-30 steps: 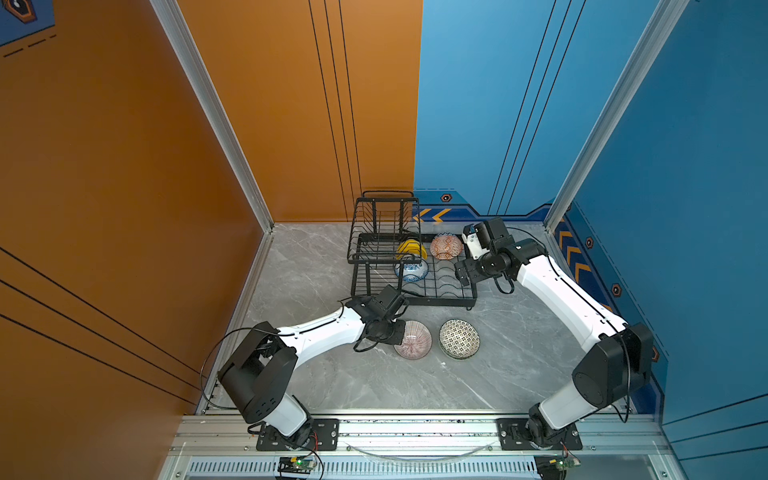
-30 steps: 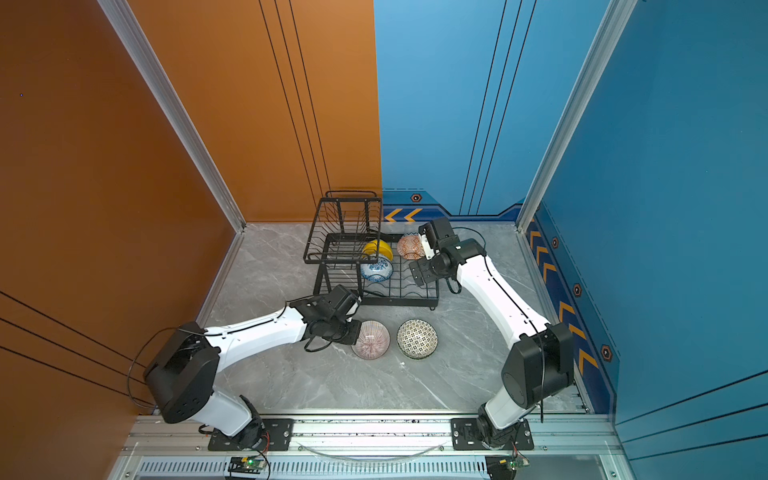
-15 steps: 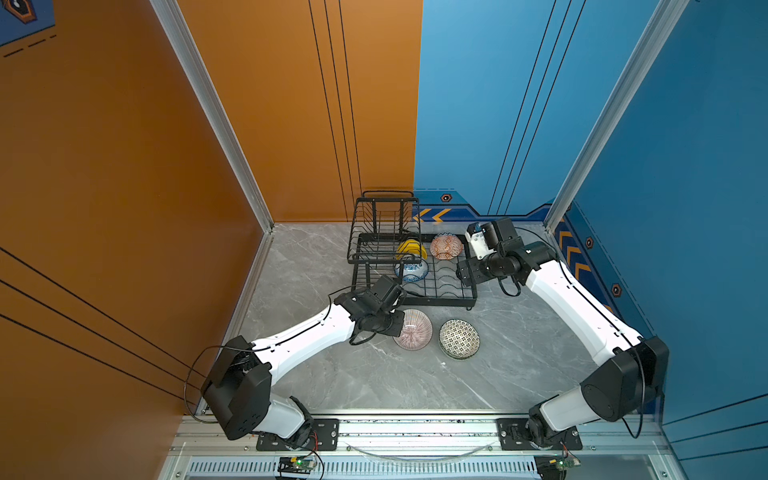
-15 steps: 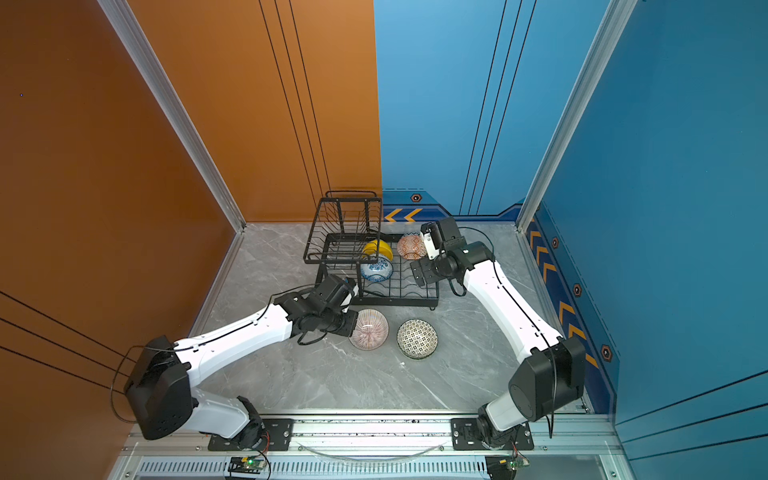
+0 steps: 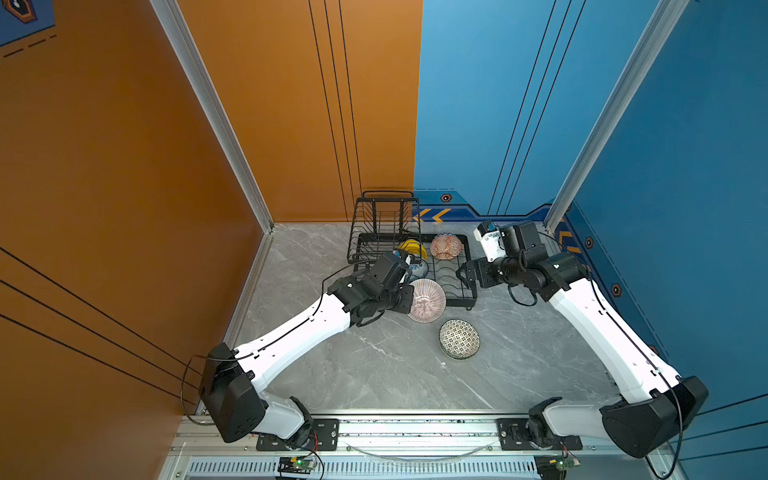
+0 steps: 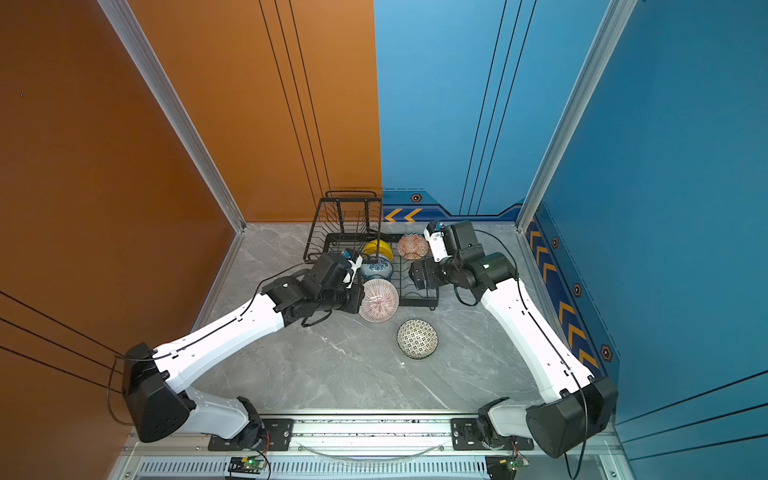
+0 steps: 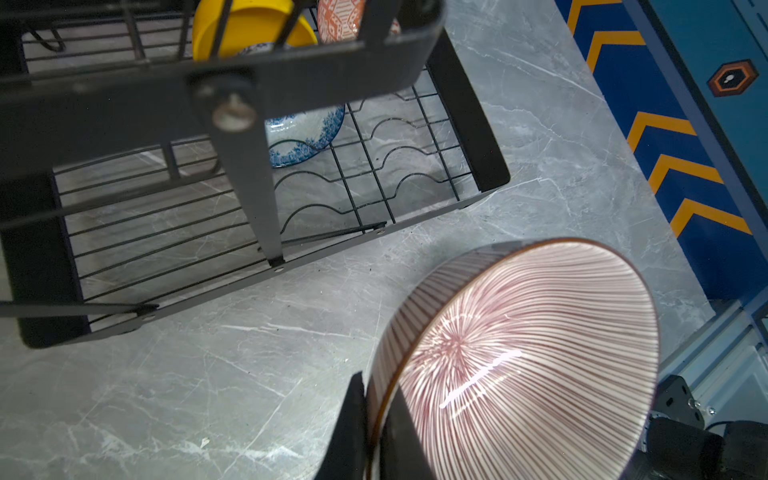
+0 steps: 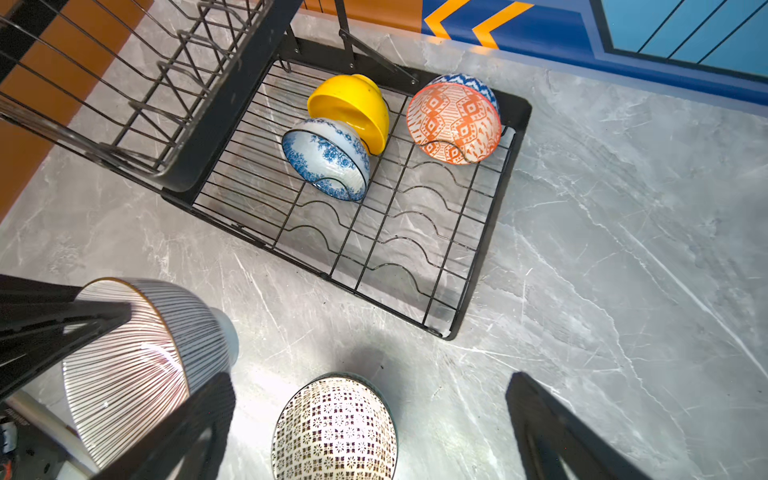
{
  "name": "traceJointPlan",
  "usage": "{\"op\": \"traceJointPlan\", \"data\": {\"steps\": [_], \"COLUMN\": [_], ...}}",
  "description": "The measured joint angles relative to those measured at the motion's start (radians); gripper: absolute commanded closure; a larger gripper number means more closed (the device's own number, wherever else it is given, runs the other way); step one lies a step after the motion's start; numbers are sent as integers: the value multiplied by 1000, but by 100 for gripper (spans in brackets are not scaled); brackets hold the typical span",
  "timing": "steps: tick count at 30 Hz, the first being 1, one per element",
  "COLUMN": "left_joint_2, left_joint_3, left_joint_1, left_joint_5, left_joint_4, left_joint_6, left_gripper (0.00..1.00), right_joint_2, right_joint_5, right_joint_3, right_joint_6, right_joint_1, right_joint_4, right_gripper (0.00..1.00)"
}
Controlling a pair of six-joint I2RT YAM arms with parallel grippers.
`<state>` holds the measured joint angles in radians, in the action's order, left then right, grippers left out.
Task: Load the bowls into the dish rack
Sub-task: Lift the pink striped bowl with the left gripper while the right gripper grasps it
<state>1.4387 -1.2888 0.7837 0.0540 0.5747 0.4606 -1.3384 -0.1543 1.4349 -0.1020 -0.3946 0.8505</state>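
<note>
**Top views:** the left gripper (image 5: pixel 409 298) is clenched on the rim of the pink radial-lined ceramic bowl (image 5: pixel 428 300), which is tilted and apparently clear of the table, just beside the front edge of the black wire dish rack (image 5: pixel 461 299). The plain yellow bowl (image 5: pixel 413 248), the orange-white patterned bowl (image 5: pixel 446 246) and the blue-white floral bowl (image 5: pixel 419 269) stand on edge in the rack's lower tray. The black-white geometric bowl (image 5: pixel 459 338) sits upright on the table, near the rack. The right gripper (image 5: pixel 463 274) hangs by the rack's right edge, jaws spread wide and empty. **Left wrist view:** two black fingers (image 7: pixel 351 428) pinch the pink bowl's wall, one inside and one outside. **Right wrist view:** the parted fingers (image 8: pixel 552 428) frame the geometric bowl below and touch nothing. **Handling, as a judgement:** the bowls look glazed, so they are probably rigid, smooth, slippery and breakable, yet light enough for a rim pinch, and the rim is the sensible hold. **Surface and room:** a flat grey marble-patterned tabletop (image 7: pixel 208 374) is enclosed by an orange wall (image 5: pixel 124 166) and a blue wall (image 5: pixel 685 166).
</note>
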Motion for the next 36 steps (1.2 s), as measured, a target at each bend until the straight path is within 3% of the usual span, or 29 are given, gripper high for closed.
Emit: {"op": "traceJointPlan", "data": {"steps": [8, 14, 21, 26, 33, 36], "left_joint_2": [49, 80, 84, 90, 90, 91], "left_joint_3": [-71, -112, -118, -131, -131, -131], "left_joint_1": [43, 43, 43, 43, 43, 43], "left_joint_5": [47, 71, 77, 77, 76, 77], "left_joint_4": [13, 13, 15, 14, 2, -19], "left_joint_6": [-53, -79, -84, -87, -96, -101], "left_gripper": [100, 100, 100, 100, 100, 100], "right_joint_2": [-3, 9, 9, 9, 9, 9], "right_joint_5": [-56, -50, 11, 68, 130, 157], "right_joint_3": [-37, -147, -195, -216, -222, -223], "right_joint_6": [-62, -134, -231, -285, -329, -321], "right_joint_1": [-50, -112, -166, -196, -226, -229], "right_joint_4": [-21, -84, -171, -221, -251, -248], "right_gripper": [1, 10, 55, 63, 88, 94]}}
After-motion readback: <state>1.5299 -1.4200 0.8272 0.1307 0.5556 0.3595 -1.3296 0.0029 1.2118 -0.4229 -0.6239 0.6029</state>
